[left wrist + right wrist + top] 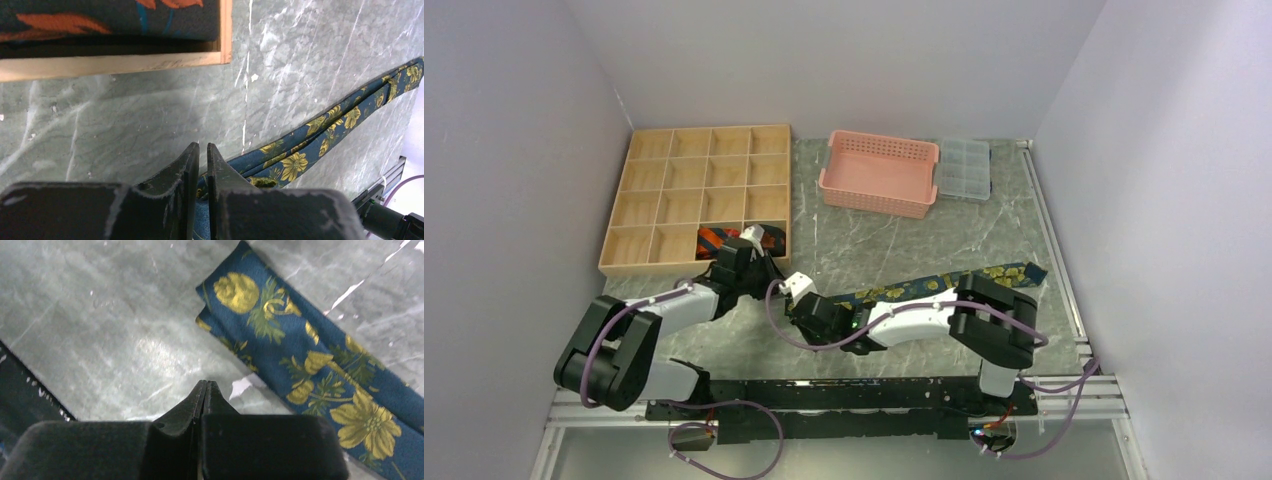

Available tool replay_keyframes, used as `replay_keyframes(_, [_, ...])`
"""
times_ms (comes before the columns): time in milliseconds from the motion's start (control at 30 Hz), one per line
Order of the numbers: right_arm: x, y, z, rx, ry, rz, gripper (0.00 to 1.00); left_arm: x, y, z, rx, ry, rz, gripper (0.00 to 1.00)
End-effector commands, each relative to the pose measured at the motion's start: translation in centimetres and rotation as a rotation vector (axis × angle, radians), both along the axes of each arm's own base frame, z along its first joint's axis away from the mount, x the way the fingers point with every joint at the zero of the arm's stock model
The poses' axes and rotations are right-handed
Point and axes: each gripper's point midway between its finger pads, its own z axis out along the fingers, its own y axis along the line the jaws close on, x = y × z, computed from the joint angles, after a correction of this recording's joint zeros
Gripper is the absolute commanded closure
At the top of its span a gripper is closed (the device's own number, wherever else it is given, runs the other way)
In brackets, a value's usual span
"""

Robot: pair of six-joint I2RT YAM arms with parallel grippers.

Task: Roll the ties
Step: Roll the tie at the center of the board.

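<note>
Floral tie (310, 365) lies just beside the right hand (206, 385), pressed together and empty.

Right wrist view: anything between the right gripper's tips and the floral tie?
Nothing; bare marble table separates the shut right gripper from the floral tie, right wrist view.
</note>
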Motion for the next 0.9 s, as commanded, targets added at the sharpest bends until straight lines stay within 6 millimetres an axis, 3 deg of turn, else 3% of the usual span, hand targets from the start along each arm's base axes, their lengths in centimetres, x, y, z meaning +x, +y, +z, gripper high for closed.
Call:
replay_keyframes(0, [2.5,2.0,1.4,0.034,-0.099,-0.063,1.00,0.6,-0.8,0.7,-0.021,-0.055,-0.039,0.84])
replay_keyframes(533, [5.1,2.1,0.7,0.014,-0.149,-0.174,1.00,-2.6,-1.2,-1.3,-0.035,-0.002,-0.063,0.94])
replay_keyframes(867, [5.0,2.2,1.0,0.034,-0.150,-0.177,1.00,-3.6,-1.5,-0.9,-0.019,-0.012,-0.061,0.95])
